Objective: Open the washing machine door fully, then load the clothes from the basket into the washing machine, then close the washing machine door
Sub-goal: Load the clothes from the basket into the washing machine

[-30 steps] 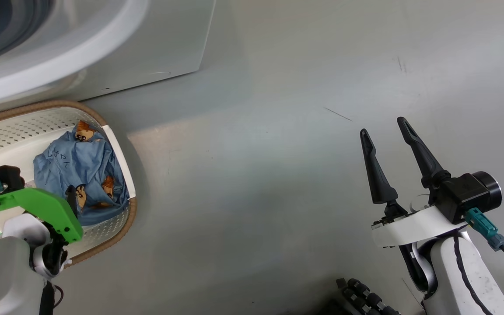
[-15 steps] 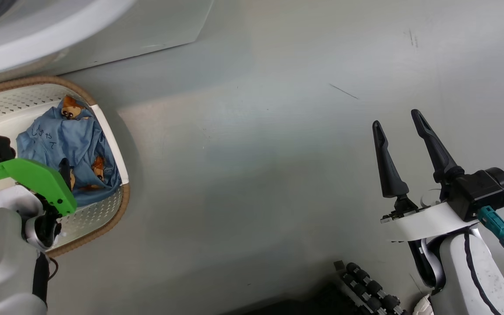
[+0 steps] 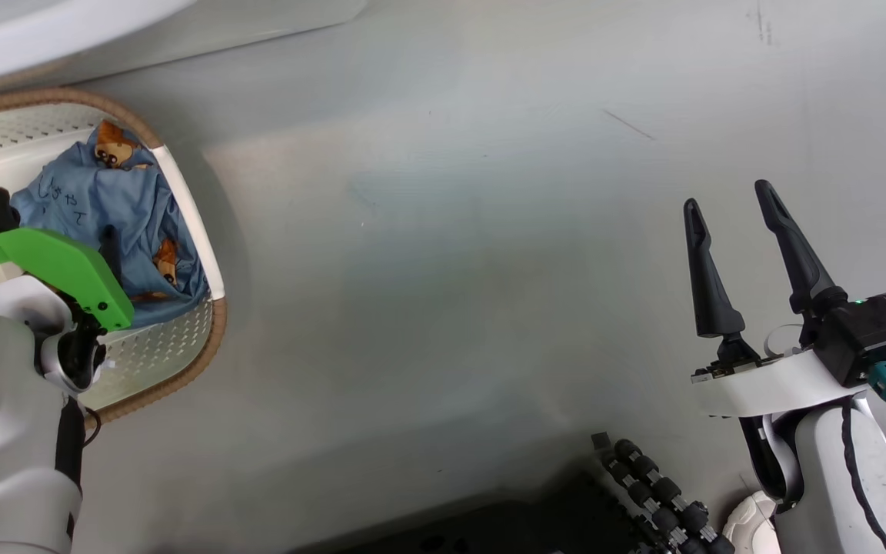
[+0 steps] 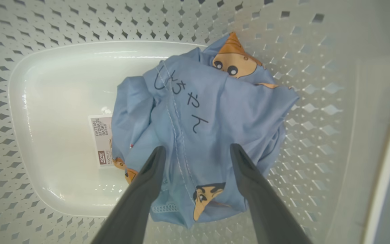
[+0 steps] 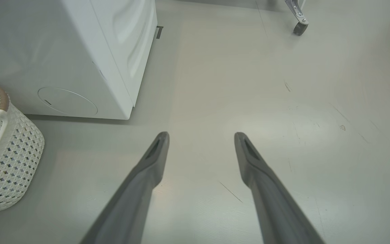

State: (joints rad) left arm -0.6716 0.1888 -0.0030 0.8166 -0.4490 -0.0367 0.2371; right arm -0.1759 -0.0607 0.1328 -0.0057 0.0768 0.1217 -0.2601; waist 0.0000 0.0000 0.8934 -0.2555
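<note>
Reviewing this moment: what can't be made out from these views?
- Washing machine: the head view's top edge cuts it off, so its door's state is unknown.
- Clothes: bunched in the basket; garment count unclear, left wrist view.
- Left pincer: whether its open fingers touch the cloth is unclear, left wrist view.

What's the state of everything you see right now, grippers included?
clothes: crumpled heap, lying in the basket.
basket: upright on the floor, beside the washing machine.
washing machine: door cannot be told open or shut.
left gripper: open, fingers over the clothes, nothing gripped.
right gripper: open, empty, above bare floor.
</note>
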